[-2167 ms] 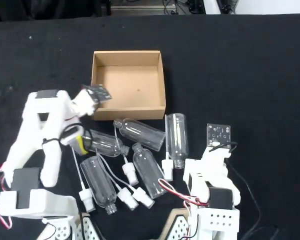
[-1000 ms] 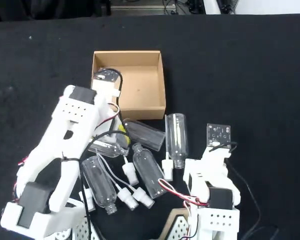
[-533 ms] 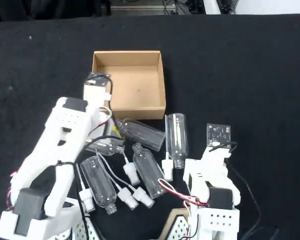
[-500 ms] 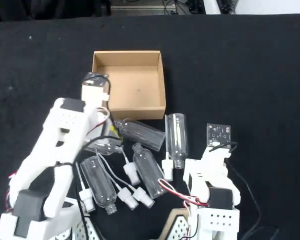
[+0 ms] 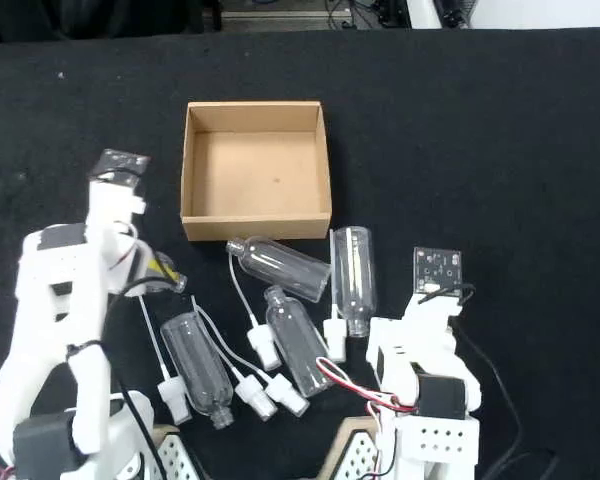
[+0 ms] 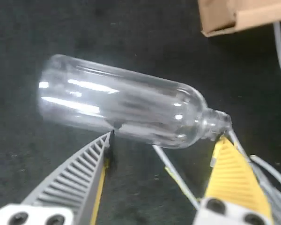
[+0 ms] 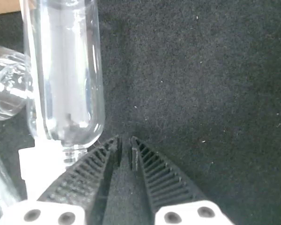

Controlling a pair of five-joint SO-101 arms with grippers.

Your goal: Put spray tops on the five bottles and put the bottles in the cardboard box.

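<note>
A clear bottle (image 6: 126,108) without a top lies on the black table, just past the tips of my left gripper (image 6: 164,140), which stands wide open. From above, that gripper (image 5: 160,272) is left of the other bottles, below the box's near left corner. The cardboard box (image 5: 255,170) is empty. Three more clear bottles (image 5: 280,265) (image 5: 298,340) (image 5: 195,365) lie among loose white spray tops (image 5: 263,350). Another bottle (image 7: 63,70) lies just beyond my right gripper (image 7: 124,140), which is shut on nothing.
Thin tubes from the spray tops trail across the table between the bottles. A corner of the box (image 6: 239,14) lies close to the left gripper. The right arm's base (image 5: 420,400) sits at the table's front edge.
The left arm has pulled back from the box's near left corner towards the left. The topless bottle now lies farther left, under it. The right arm has not moved.
</note>
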